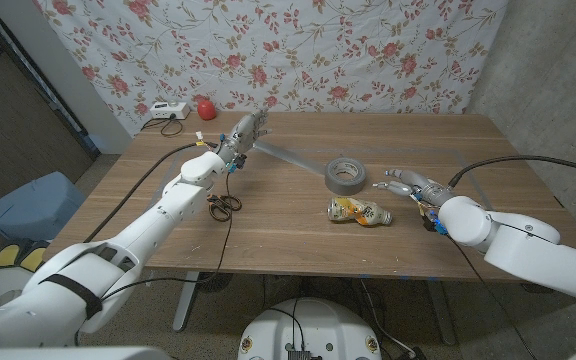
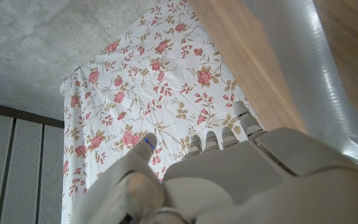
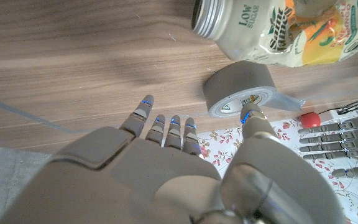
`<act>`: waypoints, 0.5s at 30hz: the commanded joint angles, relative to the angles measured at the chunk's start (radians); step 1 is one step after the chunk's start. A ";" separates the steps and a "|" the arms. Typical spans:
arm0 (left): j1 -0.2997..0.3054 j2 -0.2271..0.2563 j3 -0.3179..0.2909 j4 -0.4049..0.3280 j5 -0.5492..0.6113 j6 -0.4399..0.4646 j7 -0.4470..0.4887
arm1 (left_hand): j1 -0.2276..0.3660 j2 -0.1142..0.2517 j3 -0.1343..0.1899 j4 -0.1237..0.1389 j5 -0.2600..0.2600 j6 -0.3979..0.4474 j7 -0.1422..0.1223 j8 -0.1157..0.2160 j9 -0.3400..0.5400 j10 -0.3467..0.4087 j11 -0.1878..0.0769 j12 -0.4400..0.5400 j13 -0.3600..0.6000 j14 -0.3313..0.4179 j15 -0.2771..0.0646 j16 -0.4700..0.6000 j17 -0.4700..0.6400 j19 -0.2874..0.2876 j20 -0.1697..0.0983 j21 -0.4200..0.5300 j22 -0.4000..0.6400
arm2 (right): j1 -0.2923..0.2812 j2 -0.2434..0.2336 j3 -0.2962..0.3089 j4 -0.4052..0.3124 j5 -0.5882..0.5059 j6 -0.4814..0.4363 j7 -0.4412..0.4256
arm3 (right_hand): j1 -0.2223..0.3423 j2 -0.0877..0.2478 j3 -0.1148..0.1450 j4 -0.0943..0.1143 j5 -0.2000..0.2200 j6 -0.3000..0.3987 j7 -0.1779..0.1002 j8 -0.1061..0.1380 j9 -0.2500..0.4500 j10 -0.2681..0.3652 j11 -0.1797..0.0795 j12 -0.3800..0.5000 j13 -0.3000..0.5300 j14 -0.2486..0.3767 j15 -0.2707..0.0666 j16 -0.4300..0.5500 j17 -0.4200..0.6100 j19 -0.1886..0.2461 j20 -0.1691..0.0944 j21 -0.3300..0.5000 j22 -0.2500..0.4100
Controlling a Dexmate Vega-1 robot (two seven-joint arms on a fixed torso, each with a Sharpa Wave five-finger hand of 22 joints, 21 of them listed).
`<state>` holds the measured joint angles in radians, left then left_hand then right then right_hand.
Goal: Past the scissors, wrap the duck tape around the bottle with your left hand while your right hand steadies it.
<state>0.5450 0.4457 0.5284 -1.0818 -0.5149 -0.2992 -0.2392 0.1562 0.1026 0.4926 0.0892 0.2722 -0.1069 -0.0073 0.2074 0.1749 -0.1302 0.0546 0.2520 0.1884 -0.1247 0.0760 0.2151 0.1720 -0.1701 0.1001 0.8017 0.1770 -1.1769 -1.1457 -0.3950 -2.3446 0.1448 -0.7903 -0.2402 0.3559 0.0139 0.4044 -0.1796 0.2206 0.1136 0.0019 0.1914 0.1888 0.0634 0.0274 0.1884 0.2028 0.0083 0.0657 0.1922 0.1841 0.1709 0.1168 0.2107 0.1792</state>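
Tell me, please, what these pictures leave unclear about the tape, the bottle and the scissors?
- Left hand's possible contact with the tape strip: head view too small; in the left wrist view the hand's back hides it.
- Scissors: small and dark, crossed by a cable.
- Bottle: cut off by the right wrist picture's edge.
- Duck tape roll: amount left unreadable.

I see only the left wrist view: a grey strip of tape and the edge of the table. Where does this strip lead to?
Observer: In the head view the strip runs from the raised left hand, which is open, to the duck tape roll lying on the table.
Operator: Is the bottle wrapped?
Observer: No. The bottle lies on its side in front of the roll, with no tape on it.
Operator: Does the right hand steady it?
Observer: Not yet. The right hand is open beside the bottle, apart from it.
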 commanded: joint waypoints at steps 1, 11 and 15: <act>-0.057 0.004 0.056 -0.015 0.092 0.019 -0.044 | 0.033 -0.001 0.007 -0.032 -0.012 0.044 0.008 0.009 0.001 0.035 -0.010 0.011 0.003 0.046 -0.003 0.008 0.003 -0.040 -0.012 -0.007 0.002 | 0.002 -0.088 -0.051 -0.159 -0.014 -0.201 -0.009 | 0.025 0.000 0.013 -0.003 -0.002 -0.012 -0.001 -0.004 0.002 -0.020 -0.006 -0.003 0.003 -0.013 0.000 -0.003 0.004 0.004 -0.004 -0.003 0.005; -0.129 0.011 0.119 -0.038 0.195 0.042 -0.065 | 0.109 -0.006 0.030 -0.118 -0.050 0.137 0.000 0.009 0.002 0.164 -0.041 0.033 0.005 0.168 -0.009 0.021 0.006 0.006 -0.018 -0.018 0.007 | 0.120 -0.125 -0.193 -0.232 -0.079 -0.337 0.056 | 0.116 0.006 0.051 -0.009 0.000 -0.048 -0.008 -0.003 0.003 -0.061 -0.012 -0.004 0.004 -0.042 -0.005 -0.006 0.004 0.001 -0.012 -0.005 0.004; -0.157 0.016 0.145 -0.052 0.238 0.049 -0.081 | 0.125 -0.021 0.029 -0.143 -0.062 0.163 0.000 0.010 0.003 0.186 -0.045 0.035 0.005 0.200 -0.017 0.026 0.007 0.016 -0.017 -0.020 0.008 | 0.184 -0.123 -0.266 -0.250 -0.123 -0.381 0.093 | 0.122 0.000 0.051 -0.009 0.000 -0.049 -0.009 -0.002 0.003 -0.064 -0.013 -0.004 0.004 -0.045 -0.005 -0.006 0.004 0.001 -0.012 -0.005 0.004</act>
<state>0.4564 0.4539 0.6118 -1.1067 -0.3882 -0.2725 -0.2863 0.2644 0.0842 0.5209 -0.0409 0.2160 0.0410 -0.0061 0.2110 0.1749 0.0425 0.0110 0.2813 0.1884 0.0576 0.0616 0.2334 0.1749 -0.1620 0.0827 0.7860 0.1795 -1.1225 -1.2384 -0.5023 -2.5163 0.0964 -1.0385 -0.2138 0.4678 0.0188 0.4446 -0.1878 0.2206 0.0710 -0.0054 0.1914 0.1887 0.0079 0.0136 0.1848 0.2027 -0.0292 0.0532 0.1883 0.1839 0.1710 0.1094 0.2068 0.1792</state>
